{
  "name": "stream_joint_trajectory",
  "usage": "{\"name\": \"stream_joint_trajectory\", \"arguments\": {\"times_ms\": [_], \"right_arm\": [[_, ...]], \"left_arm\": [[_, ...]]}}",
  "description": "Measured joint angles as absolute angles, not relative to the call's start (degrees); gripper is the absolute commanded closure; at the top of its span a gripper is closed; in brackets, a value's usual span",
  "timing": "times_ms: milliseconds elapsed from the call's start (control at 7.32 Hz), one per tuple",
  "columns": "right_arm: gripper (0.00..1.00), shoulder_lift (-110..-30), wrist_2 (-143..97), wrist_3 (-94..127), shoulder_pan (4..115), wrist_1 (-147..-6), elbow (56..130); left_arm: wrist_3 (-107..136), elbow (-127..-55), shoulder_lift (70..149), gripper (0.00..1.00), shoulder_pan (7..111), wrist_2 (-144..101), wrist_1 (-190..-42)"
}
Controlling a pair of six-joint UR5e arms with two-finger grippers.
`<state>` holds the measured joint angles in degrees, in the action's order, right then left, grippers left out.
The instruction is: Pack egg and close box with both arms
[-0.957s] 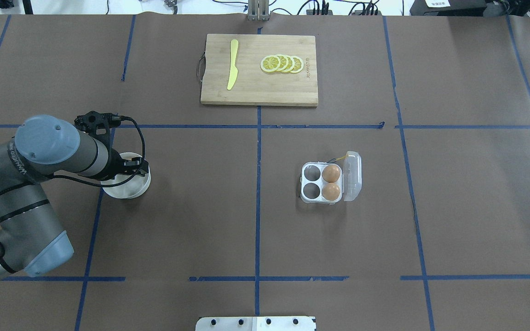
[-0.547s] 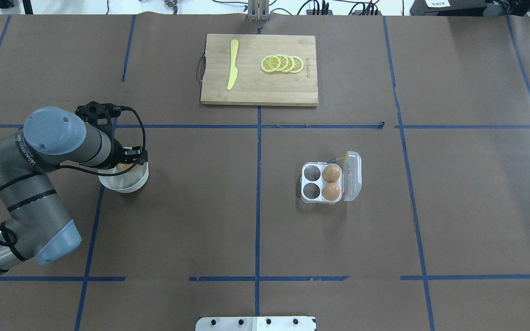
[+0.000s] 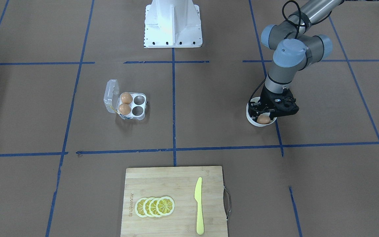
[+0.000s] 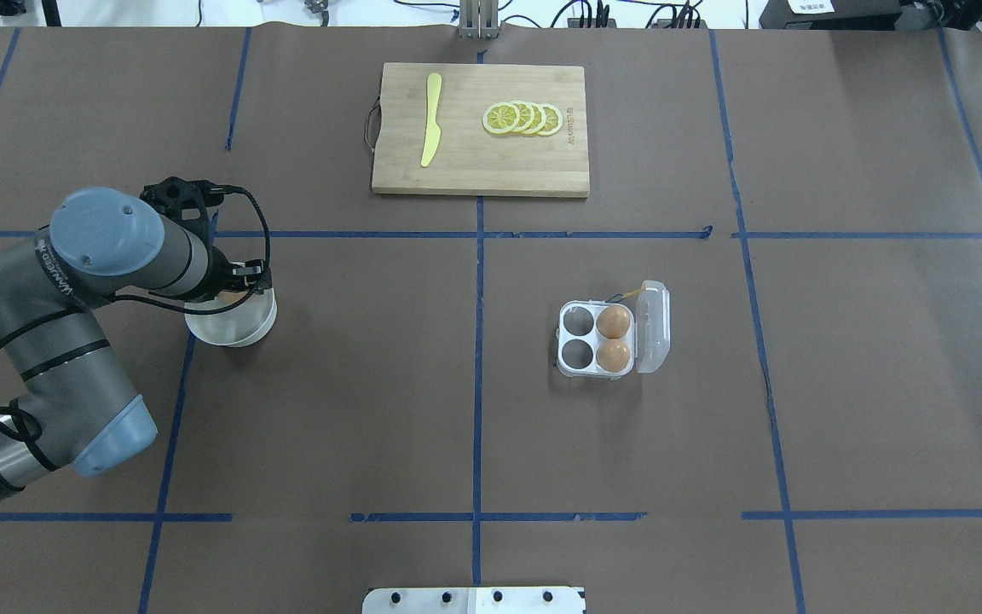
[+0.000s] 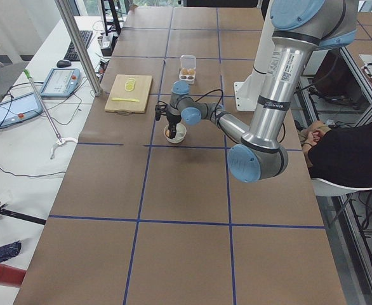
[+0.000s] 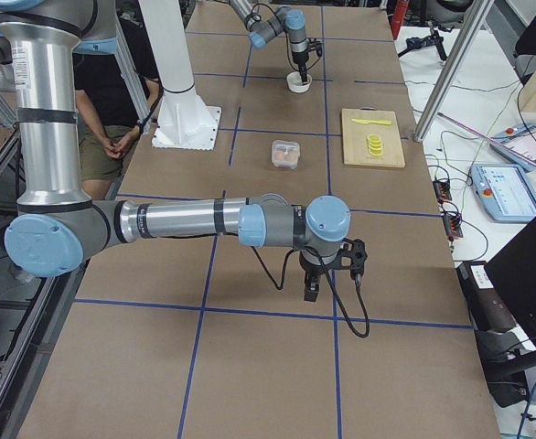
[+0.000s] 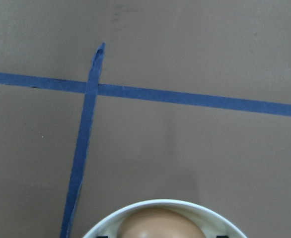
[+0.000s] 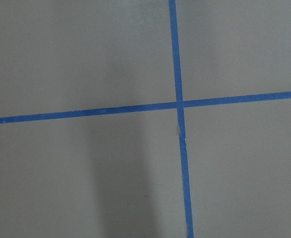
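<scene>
The clear egg carton (image 4: pixel 580 368) stands right of the table's middle, its lid (image 4: pixel 655 327) open. It holds two brown eggs (image 4: pixel 614 321) in the cells next to the lid, and the other two cells are empty. A third egg (image 3: pixel 264 119) lies in the white bowl (image 4: pixel 239 328) at the left. My left gripper (image 3: pixel 268 115) reaches down into the bowl. In the left wrist view the egg (image 7: pixel 158 225) sits between the spread fingertips, with a gap on each side. My right gripper (image 6: pixel 310 294) hangs over bare table far from the carton. I cannot tell whether it is open or shut.
A wooden cutting board (image 4: pixel 481 162) with a yellow knife (image 4: pixel 431 119) and lemon slices (image 4: pixel 523 118) lies at the far middle. The white pedestal base (image 3: pixel 172 23) stands at the robot's side. Blue tape lines cross the brown table cover. A seated person shows in both side views.
My left arm and gripper have moved toward the far side of the table, and the white bowl has shifted that way with them. The carton has not moved.
</scene>
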<state>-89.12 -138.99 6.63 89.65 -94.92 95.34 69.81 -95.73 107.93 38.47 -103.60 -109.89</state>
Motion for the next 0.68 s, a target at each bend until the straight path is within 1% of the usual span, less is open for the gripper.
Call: {"name": "stream_joint_trajectory", "arguments": {"times_ms": [137,273,410,547,683], "right_arm": [[0.00,-89.12,-138.98,6.64,89.65,-94.92,95.28],[0.00,-89.12,-138.96,6.63,89.65,-94.92,95.25],[0.00,-89.12,-138.97,6.66,89.65,-94.94,95.25],[0.00,-89.12,-138.99,6.67,89.65,-94.96,95.26],[0.00,-89.12,-138.99,6.68,89.65,-94.94,95.27]], "left_arm": [[69.79,-95.00,108.37,0.40,38.50,-103.63,-110.04],[69.79,-94.16,109.03,0.55,38.55,-103.67,-110.08],[69.78,-93.77,109.47,0.67,38.59,-103.68,-110.09],[69.78,-93.83,109.66,0.75,38.85,-103.59,-110.05],[69.76,-94.54,109.51,0.80,39.37,-103.58,-109.93]]}}
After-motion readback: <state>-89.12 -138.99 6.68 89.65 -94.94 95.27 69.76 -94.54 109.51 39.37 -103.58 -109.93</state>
